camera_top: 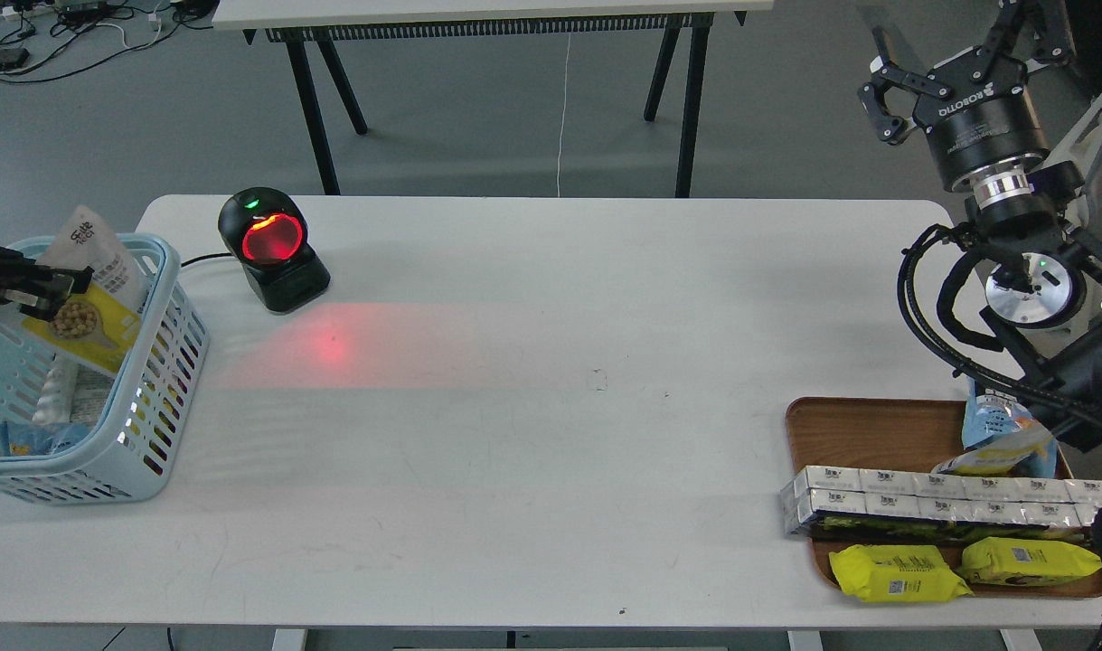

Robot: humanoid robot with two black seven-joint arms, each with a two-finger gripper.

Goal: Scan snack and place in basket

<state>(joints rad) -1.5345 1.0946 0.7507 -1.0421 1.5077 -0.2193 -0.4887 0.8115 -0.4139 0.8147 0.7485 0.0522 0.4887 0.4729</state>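
Observation:
The snack [88,287], a yellow and white-grey pouch with pale beans pictured, stands tilted in the upper part of the light blue basket [157,407] at the table's left edge. My left gripper [58,282] comes in from the left edge over the basket, and its dark fingers are closed on the pouch's left side. My right gripper [948,54] is raised at the far right, above the table's back corner, open and empty.
A black barcode scanner [272,250] with a red glowing window stands beside the basket and casts red light on the table. Other packets lie in the basket. At the front right, a brown tray [853,434] holds white boxes [948,506], two yellow pillow packs [896,575] and a blue-and-yellow bag [1003,438].

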